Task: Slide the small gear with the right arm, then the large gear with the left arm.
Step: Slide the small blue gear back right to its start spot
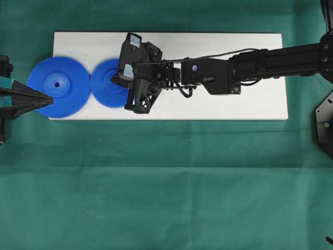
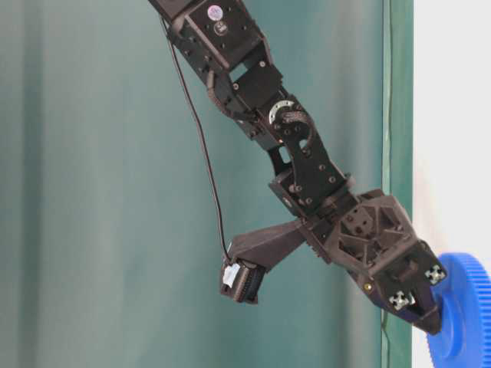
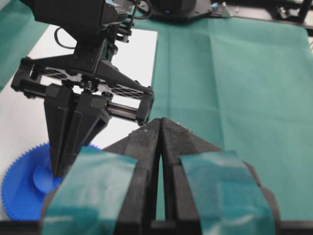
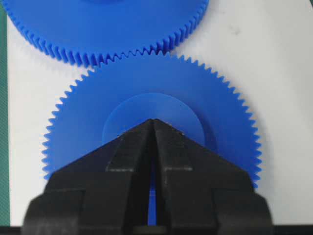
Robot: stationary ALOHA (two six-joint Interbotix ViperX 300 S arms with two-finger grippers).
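Note:
The large gear (image 1: 54,80) lies at the left end of the white board (image 1: 234,107), its teeth meeting those of the small gear (image 1: 104,86) to its right. My right gripper (image 1: 122,83) reaches in from the right and is shut, with nothing between its fingers. In the right wrist view its pointed tip (image 4: 153,121) rests on the small gear's (image 4: 156,78) raised hub, with the large gear (image 4: 112,24) just beyond. My left gripper (image 1: 49,99), with teal patches, is shut with its tip in the air, well above the large gear. The left gripper (image 3: 160,120) holds nothing.
Green cloth (image 1: 166,182) covers the table around the board. The right arm's forearm (image 1: 270,60) and cable stretch over the board's right half. From table level the right gripper (image 2: 430,326) angles down onto the small gear (image 2: 460,307).

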